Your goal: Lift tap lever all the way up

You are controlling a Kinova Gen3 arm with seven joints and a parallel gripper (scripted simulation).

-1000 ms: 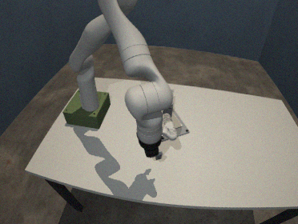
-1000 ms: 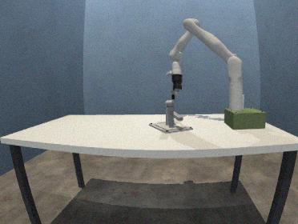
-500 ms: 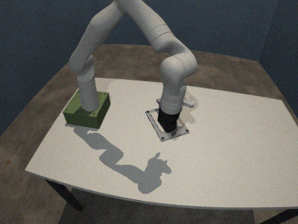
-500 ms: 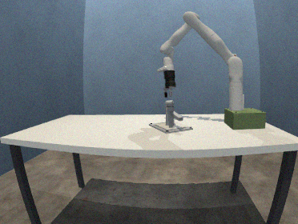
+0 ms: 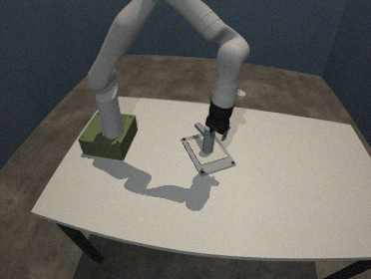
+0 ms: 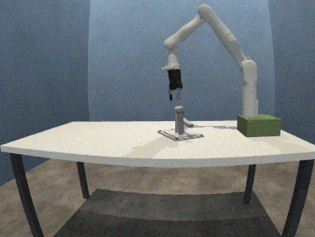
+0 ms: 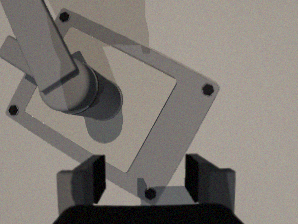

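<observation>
The grey tap [image 5: 206,143] stands upright on a thin square base plate [image 5: 208,155] in the middle of the white table. It also shows in the side view [image 6: 179,122]. In the wrist view the tap's round body [image 7: 85,94] is at the upper left, with its flat lever [image 7: 42,45] running from the top toward the upper left corner. My gripper [image 5: 219,131] [image 6: 174,96] hangs pointing down, a little above the tap and slightly beside it. Its fingers are wide open and empty, over the edge of the plate [image 7: 165,135].
The arm's green base block [image 5: 109,135] sits on the table's left side, seen at the right in the side view [image 6: 258,125]. The arm arches high over the table.
</observation>
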